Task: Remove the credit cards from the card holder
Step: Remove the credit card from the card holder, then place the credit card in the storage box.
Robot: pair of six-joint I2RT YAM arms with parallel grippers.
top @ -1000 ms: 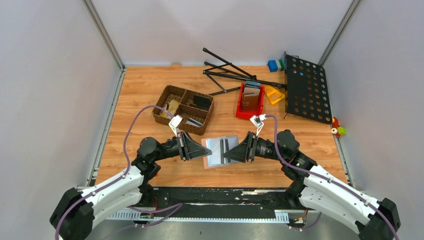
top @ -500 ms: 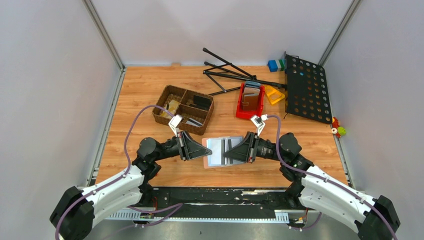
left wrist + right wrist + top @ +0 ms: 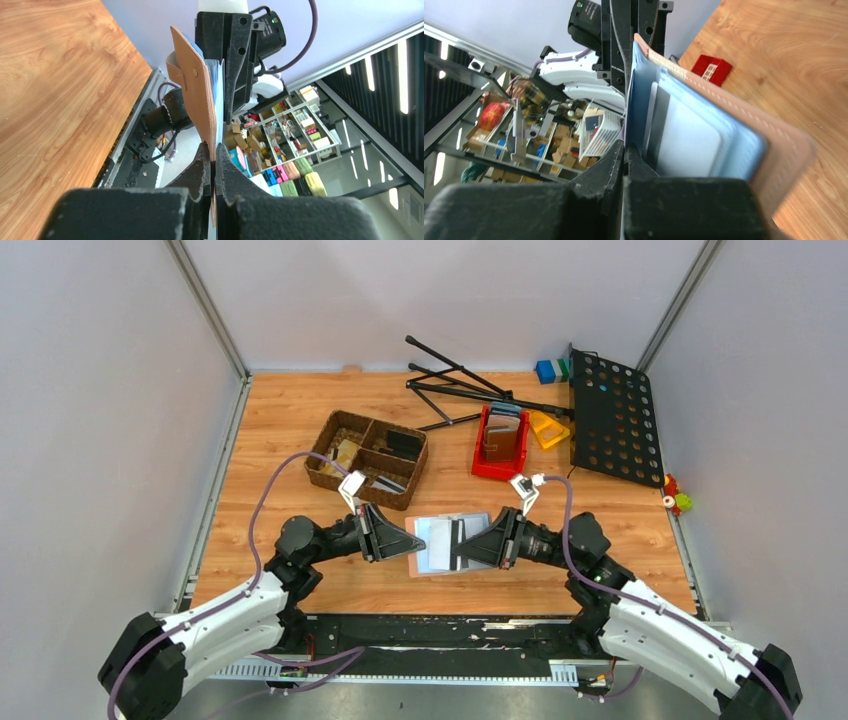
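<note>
The left gripper has its two fingers pressed together on the lower edge of the card holder, whose taupe-brown outside faces this wrist camera, a small snap stud showing on it. The right gripper is likewise pinched tight near the middle, on the thin bluish-grey layers of the holder's inner side. Whether a card is among the layers it grips cannot be told. In the right wrist view a pale grey band and a dark band run side by side across the inner face. Whether they are the credit cards or slot strips cannot be told.

From above, the card holder is spread open between the two grippers, light grey inside up, dark strips near the fold, held over the near middle of the wooden table.

Farther back, to the left, sits a wicker basket with several compartments. To the right of it stands a red bin with wallets upright in it. Behind and right of the bin lie a black tripod and a black perforated panel.
</note>
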